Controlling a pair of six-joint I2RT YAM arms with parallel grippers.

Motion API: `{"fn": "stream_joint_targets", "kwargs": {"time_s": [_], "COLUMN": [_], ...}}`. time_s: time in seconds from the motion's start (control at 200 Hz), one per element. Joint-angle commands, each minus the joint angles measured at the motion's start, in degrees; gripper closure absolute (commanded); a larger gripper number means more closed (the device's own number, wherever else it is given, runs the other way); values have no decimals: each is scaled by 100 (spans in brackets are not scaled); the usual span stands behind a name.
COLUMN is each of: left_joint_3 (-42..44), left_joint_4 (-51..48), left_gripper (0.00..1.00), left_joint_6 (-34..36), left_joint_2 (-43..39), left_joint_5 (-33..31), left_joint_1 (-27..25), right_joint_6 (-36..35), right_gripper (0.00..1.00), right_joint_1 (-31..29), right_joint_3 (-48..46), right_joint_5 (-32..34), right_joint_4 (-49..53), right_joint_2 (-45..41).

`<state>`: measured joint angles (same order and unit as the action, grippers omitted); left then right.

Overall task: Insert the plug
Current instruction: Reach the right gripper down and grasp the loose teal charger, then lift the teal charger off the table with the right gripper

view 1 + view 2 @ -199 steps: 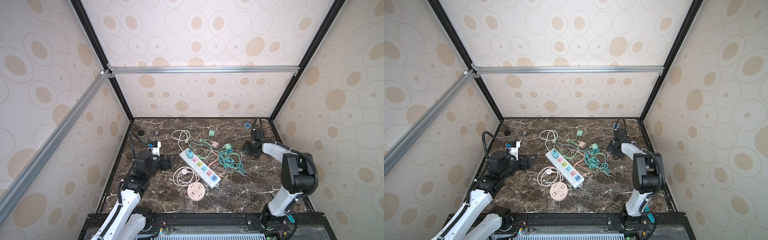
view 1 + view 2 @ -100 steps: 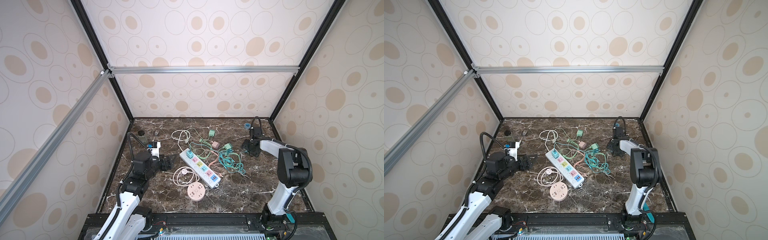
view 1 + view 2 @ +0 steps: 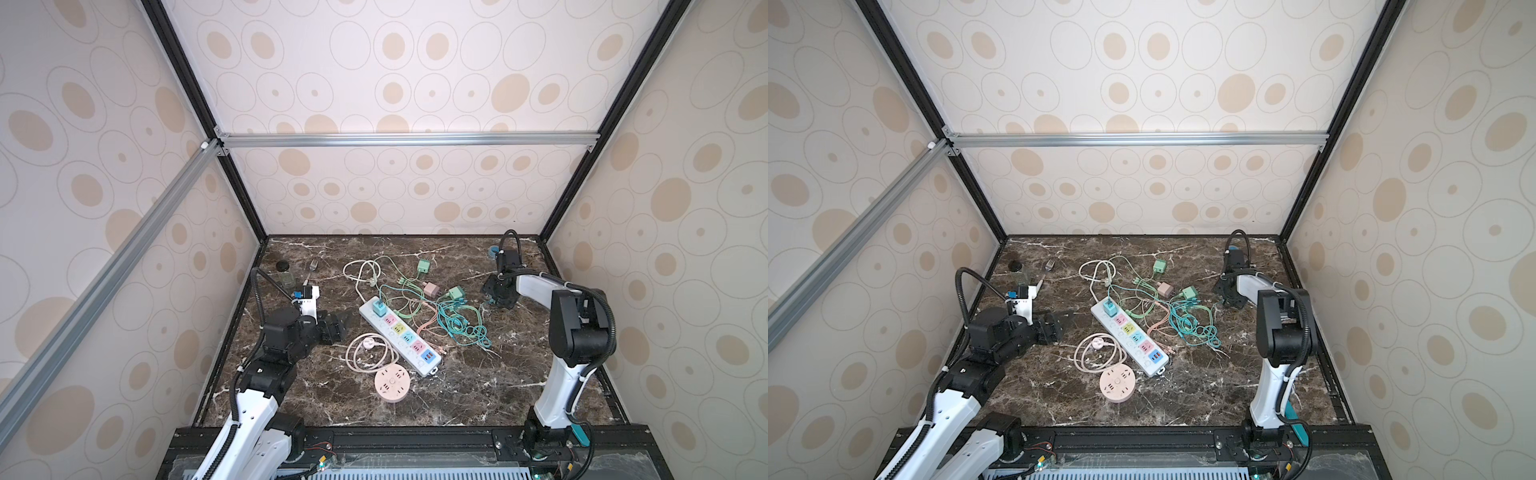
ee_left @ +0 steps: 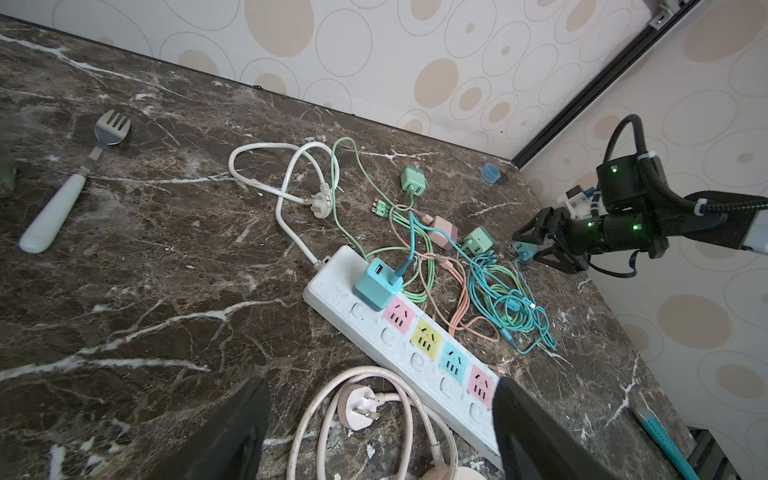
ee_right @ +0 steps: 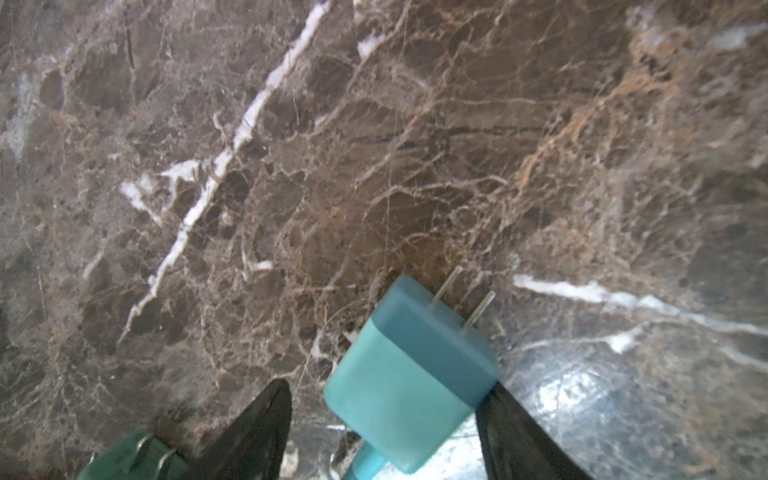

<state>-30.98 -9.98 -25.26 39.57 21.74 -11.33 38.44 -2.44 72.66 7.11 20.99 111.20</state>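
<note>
One teal charger (image 4: 378, 286) sits in the power strip (image 4: 419, 361); we have our right claw (image 5: 388, 386) open around a second teal plug (image 5: 419, 353) on the counter (image 5: 374, 145), not yet gripped, our left claw (image 4: 380, 386) wide and empty.

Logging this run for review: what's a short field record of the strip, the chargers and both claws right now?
strip: white, flat on table
plugged charger: teal, in the strip's end socket
free sockets: pink, yellow, teal, pink
loose charger: teal, prongs bare, inside right claw
right claw: open; one finger on the loose charger, gap at the other
left claw: open, empty, near the strip
</note>
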Motion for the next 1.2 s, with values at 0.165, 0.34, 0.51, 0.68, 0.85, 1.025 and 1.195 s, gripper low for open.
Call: {"fn": "stream_joint_targets", "kwargs": {"time_s": [0.165,0.34,0.51,0.68,0.85,1.025,1.195], "left_joint_3": [-85,-77,-117,-189,-158,-68,-21], "left_joint_4": [-115,-189,-285,-323,-265,-73,136], "left_gripper": [16,16,16,16,16,16,16], "left_joint_6": [23,54,104,110,91,14,-82], "left_joint_2": [-82,-149,-176,-168,-119,-31,197], "left_joint_5": [32,-12,-56,-68,-57,61,323], "left_joint_1": [36,38,36,36,38,35,35], "right_joint_6": [-160,-255,-310,-382,-568,-1001,-1693], "right_gripper": [32,33,35,41,49,61,64], "right_joint_1": [11,13,15,6,-2,-36,-193], "right_joint_3": [321,522,712,753,580,421,223], "right_joint_5": [102,80,6,-76,-105,-223,-451], "right_joint_4": [224,295,358,382,342,219,36], "right_joint_2": [356,562,752,766,608,360,-83]}}
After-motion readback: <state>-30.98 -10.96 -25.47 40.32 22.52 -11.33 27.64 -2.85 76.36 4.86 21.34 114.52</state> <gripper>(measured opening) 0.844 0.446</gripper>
